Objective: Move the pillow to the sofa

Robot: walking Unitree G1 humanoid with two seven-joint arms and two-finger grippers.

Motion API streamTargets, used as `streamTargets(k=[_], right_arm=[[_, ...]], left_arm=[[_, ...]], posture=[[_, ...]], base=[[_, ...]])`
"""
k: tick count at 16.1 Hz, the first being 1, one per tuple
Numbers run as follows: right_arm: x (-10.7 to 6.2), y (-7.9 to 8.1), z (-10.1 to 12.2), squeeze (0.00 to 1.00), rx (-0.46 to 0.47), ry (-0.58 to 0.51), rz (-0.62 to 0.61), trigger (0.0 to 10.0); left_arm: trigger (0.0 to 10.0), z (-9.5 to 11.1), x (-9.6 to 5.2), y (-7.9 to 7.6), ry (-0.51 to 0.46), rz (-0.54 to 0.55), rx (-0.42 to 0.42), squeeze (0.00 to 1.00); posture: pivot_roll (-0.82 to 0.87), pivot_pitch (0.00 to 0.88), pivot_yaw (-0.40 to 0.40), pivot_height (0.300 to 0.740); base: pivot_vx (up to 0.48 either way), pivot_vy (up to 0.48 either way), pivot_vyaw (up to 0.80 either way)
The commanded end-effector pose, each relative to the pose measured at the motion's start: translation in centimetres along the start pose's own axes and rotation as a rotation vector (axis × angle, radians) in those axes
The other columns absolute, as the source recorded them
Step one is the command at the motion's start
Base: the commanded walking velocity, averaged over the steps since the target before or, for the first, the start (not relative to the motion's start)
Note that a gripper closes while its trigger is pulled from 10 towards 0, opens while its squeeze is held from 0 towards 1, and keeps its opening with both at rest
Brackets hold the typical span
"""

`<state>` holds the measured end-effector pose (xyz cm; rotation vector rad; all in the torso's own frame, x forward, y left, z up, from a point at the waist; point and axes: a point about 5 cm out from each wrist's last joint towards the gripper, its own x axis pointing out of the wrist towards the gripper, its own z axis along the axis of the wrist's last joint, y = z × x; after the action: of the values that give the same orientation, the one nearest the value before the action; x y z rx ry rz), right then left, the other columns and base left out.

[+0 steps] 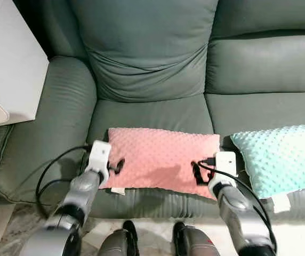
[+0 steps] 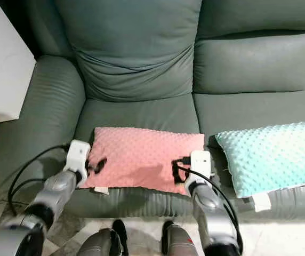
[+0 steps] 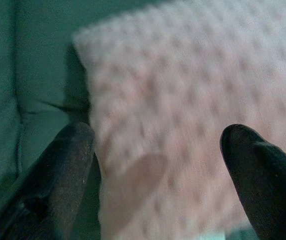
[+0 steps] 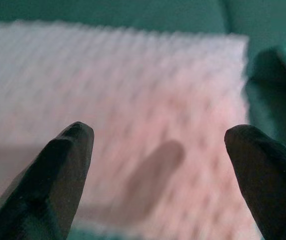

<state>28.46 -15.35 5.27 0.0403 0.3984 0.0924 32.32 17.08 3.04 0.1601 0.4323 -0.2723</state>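
Pillow (image 1: 160, 162) — pink, dimpled, soft and light — lies flat at the sofa (image 1: 147, 64) seat's front edge. I have my left hand (image 1: 113, 166) and right hand (image 1: 197, 172) spread at its two short ends; I'd pinch deep there, since the fabric gives.

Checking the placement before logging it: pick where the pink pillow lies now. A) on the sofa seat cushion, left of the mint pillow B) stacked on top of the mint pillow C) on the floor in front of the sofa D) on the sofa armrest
A: the pink pillow lies flat on the sofa seat, beside and apart from the mint pillow, with the left gripper and right gripper at its two ends, jaws open.
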Motion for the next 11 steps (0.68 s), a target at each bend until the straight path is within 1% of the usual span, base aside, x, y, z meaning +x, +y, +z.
streamTargets(k=[1, 2, 3, 4, 5, 6, 7, 9, 10, 11], right_arm=[[-1.0, 0.4, -1.3, 1.0, 0.018, 0.094, 0.061, 10.0], [-1.5, 0.6, -1.6, 1.0, 0.02, 0.131, 0.103, 10.0], [-2.3, 1.2, -2.3, 1.0, 0.026, 0.2, 0.195, 10.0], [-2.6, 1.4, -2.6, 1.0, 0.027, 0.226, 0.224, 10.0], [-3.1, 1.7, -3.4, 1.0, 0.037, 0.284, 0.273, 10.0], [-3.4, 2.2, -4.2, 0.56, 0.031, 0.323, 0.322, 10.0], [-3.4, 2.3, -4.9, 0.0, 0.015, 0.334, 0.34, 10.0], [-3.6, 2.5, -5.8, 0.0, -0.004, 0.373, 0.383, 10.0], [-3.5, 2.2, -6.4, 0.0, -0.012, 0.397, 0.374, 10.0], [-3.5, 2.1, -6.6, 0.0, -0.024, 0.401, 0.368, 10.0]], left_arm=[[10.0, -2.8, -1.3, 0.9, 0.102, -0.028, 0.038, 1.0], [10.0, -3.5, -1.8, 1.3, 0.131, -0.044, 0.055, 1.0], [10.0, -4.6, -2.5, 1.7, 0.173, -0.067, 0.076, 1.0], [10.0, -4.9, -2.7, 1.8, 0.189, -0.078, 0.084, 1.0], [10.0, -5.8, -3.2, 1.7, 0.229, -0.104, 0.103, 1.0], [10.0, -6.6, -3.5, 1.3, 0.269, -0.14, 0.126, 0.0], [10.0, -7.2, -3.6, 0.9, 0.296, -0.163, 0.153, 0.0], [10.0, -7.8, -3.6, -0.1, 0.328, -0.205, 0.162, 0.0], [10.0, -7.9, -3.5, -0.5, 0.34, -0.212, 0.182, 0.0], [10.0, -7.9, -3.5, -0.7, 0.345, -0.213, 0.185, 0.0]], posture=[[-0.06, 0.286, 0.068, 0.74], [-0.05, 0.282, 0.068, 0.74], [-0.05, 0.277, 0.068, 0.74], [-0.05, 0.276, 0.069, 0.74], [-0.05, 0.273, 0.07, 0.74], [-0.04, 0.272, 0.07, 0.74], [-0.04, 0.271, 0.07, 0.74], [-0.04, 0.277, 0.072, 0.74], [-0.04, 0.282, 0.071, 0.74], [-0.04, 0.285, 0.07, 0.74]], base=[[0.0, 0.0, 0.0], [0.0, 0.0, 0.0], [0.0, 0.0, 0.0], [0.0, 0.0, 0.0], [0.0, 0.0, 0.0], [0.0, 0.0, 0.0], [0.0, 0.0, 0.0], [0.0, 0.0, 0.0], [0.0, 0.0, 0.0], [0.0, 0.0, 0.0]])
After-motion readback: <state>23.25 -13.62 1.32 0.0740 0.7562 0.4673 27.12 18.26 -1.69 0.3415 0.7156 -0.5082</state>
